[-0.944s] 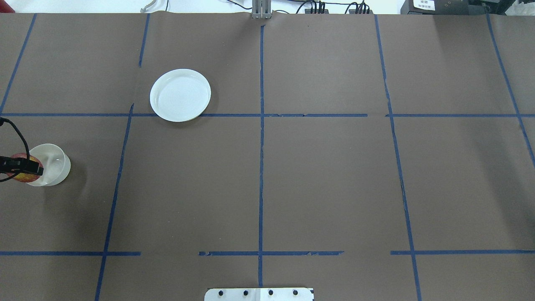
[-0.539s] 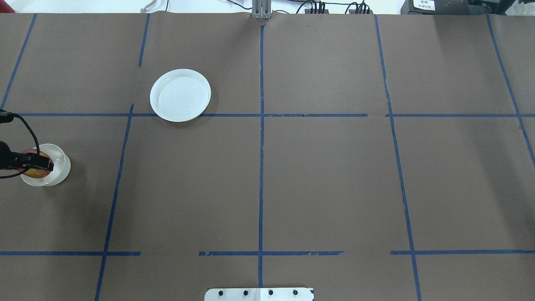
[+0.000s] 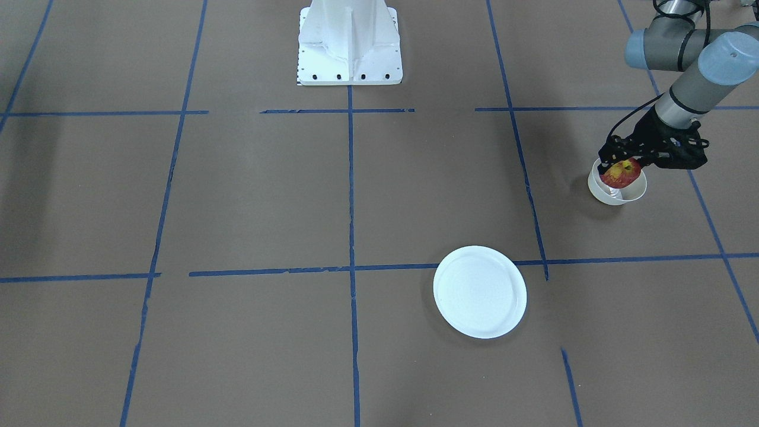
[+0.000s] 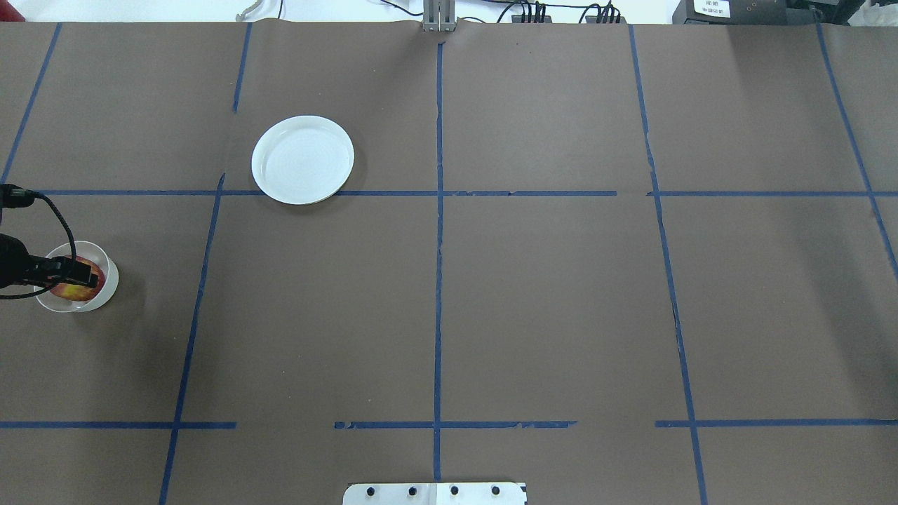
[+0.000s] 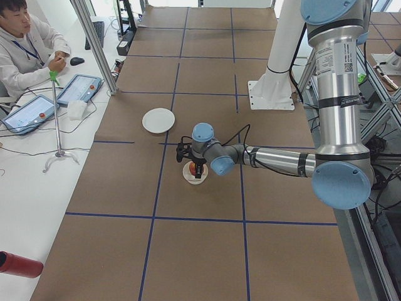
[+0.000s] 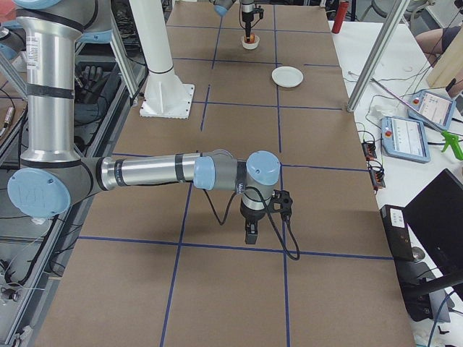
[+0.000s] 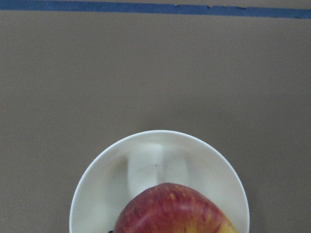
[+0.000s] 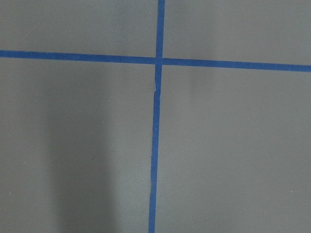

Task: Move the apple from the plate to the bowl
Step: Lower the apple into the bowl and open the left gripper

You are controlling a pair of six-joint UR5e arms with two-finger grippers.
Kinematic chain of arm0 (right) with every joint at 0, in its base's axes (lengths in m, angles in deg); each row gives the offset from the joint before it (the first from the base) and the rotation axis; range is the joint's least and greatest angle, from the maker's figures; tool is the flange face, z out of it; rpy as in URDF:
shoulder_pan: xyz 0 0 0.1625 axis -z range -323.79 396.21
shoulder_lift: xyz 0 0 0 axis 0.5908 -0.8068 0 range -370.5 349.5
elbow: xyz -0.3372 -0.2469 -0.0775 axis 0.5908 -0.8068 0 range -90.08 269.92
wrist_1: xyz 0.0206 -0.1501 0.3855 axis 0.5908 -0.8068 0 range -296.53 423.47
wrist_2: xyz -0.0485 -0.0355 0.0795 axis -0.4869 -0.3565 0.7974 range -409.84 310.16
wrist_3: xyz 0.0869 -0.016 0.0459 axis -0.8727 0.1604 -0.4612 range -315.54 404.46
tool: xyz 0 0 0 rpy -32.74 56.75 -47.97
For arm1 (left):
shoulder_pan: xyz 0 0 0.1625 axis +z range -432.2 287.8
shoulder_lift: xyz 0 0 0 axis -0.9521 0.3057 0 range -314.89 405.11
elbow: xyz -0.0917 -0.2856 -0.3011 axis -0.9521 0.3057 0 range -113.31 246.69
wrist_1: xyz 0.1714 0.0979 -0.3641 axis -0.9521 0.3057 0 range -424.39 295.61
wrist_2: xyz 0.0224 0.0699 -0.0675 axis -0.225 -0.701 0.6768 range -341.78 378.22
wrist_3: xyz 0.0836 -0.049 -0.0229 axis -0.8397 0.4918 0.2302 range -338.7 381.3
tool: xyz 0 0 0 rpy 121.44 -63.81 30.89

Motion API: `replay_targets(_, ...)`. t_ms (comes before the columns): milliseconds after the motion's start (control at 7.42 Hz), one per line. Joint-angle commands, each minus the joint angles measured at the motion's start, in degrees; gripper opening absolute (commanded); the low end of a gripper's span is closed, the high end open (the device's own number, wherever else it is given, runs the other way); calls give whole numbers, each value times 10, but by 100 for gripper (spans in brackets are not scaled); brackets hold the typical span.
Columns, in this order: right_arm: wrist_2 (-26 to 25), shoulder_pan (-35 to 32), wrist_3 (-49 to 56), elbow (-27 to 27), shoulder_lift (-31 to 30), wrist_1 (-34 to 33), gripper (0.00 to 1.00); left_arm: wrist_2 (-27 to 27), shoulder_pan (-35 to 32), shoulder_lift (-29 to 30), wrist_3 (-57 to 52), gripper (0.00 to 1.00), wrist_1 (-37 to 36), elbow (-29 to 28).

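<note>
Release is the step in hand, as I read it. The left gripper point(image 3: 619, 161) has its fingers closed on the apple point(image 3: 624, 174), which hangs in the mouth of the bowl point(image 3: 616, 194). The plate point(image 3: 480, 292) lies bare and well apart.

To do it well, centre the apple first. The left wrist view puts it toward 6 o'clock of the opening, with the bowl's bare floor showing toward 12, so a small shift toward 12 would help. Then lower until the fruit is near the floor and open the fingers only as far as needed. Lift straight up afterwards — the walls look thin, and a finger catching the rim could tip or drag the bowl.

The overhead view gives the layout. The bowl sits at the far 9 o'clock edge of the table point(image 4: 561, 315), with the plate at about 2 o'clock from it, but most of the arm is cut off and height cannot be read there. The front-facing view shows the apple's top standing above the rim.

Only the exterior right view shows the right gripper point(image 6: 250, 233), pointing down at the table far from the work — whether it is open I cannot tell. Its wrist camera sees just crossed blue tape point(image 8: 156, 145).
</note>
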Motion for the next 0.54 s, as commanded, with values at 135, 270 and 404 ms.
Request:
replay_targets(135,0,0,0,-1,0,0,100,9,-5,-1,-6,99,-4,9)
replay_targets(270,0,0,1,0,0,0,100,9,-9,-10,-7,98,-5,21)
replay_targets(404,0,0,0,0,0,0,100,29,-25,-18,-23,97,-5,26)
